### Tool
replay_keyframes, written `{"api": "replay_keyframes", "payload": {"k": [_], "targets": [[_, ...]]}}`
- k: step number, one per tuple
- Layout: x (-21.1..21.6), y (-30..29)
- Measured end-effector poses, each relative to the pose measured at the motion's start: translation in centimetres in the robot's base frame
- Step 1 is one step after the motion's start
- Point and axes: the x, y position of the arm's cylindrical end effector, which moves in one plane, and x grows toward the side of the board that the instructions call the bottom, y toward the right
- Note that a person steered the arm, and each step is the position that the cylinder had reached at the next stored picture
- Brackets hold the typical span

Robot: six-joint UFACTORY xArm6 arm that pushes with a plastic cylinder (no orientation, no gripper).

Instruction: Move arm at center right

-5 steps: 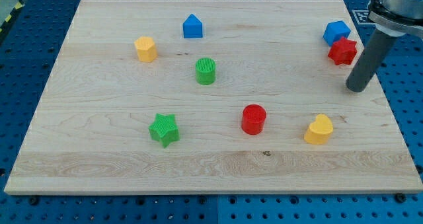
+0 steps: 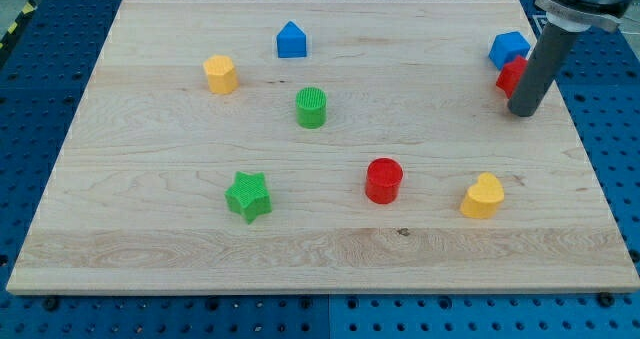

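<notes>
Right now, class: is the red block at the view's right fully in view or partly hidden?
Partly hidden: my tip and rod stand in front of the red block, covering its right side.

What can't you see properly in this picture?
- Red block, camera view: my rod covers its right part, so its shape is unclear.
- Whether my tip touches that red block: cannot tell.
- The arm above the rod: cut off by the view's top edge.

We have a straight, dark grey cylindrical rod, matte and smooth, ending in my tip [image 2: 523,113]; above it sits a wider silver-grey metal collar [image 2: 580,1].
</notes>
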Motion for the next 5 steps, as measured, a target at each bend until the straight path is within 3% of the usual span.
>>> {"api": "replay_keyframes", "payload": {"k": [2,4,5], "targets": [[-1.1,0.2],[3.5,3.2],[3.8,3.2]]}}
